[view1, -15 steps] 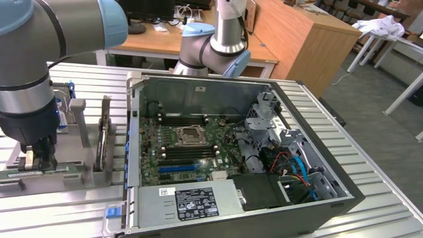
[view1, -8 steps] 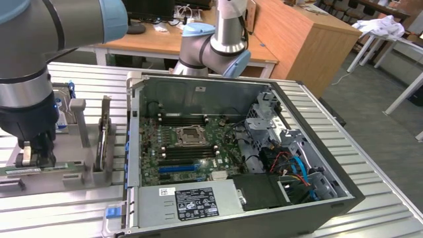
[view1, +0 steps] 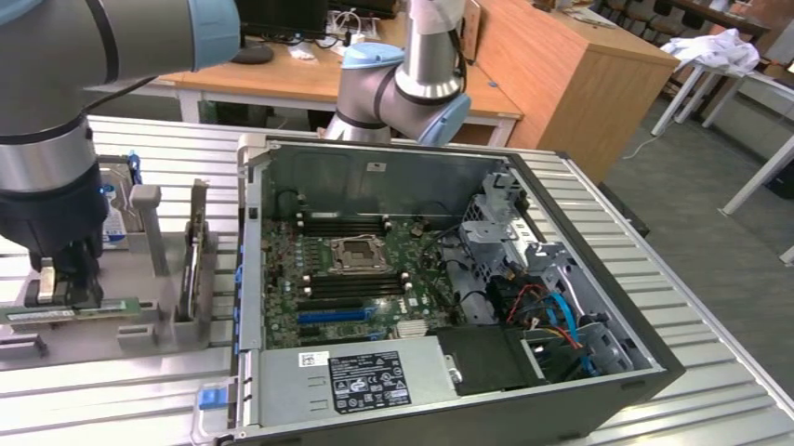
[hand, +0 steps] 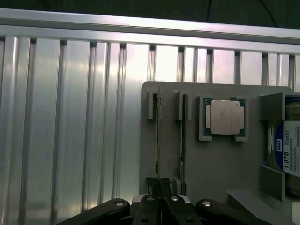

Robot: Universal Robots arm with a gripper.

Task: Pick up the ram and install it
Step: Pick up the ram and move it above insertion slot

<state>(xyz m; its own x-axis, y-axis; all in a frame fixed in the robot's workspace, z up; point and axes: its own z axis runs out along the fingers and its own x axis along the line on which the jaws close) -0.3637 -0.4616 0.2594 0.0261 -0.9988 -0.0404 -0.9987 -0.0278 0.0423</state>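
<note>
The gripper (hand: 159, 186), jaws closed almost fully, pinches the ram (hand: 158, 136), which hangs on edge just above the grey fixture (hand: 220, 164), long axis running straight ahead of the fingertips; the wrist view adds a second stick (hand: 182, 136) beside it, the exterior view an open computer case (view1: 645, 372) well apart.

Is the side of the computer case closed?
No, the computer case lies open, and its green motherboard is in plain sight.

A second stick (hand: 182, 140) crowds the ram (hand: 158, 136); ribbed table (hand: 70, 131) beside lies open.
</note>
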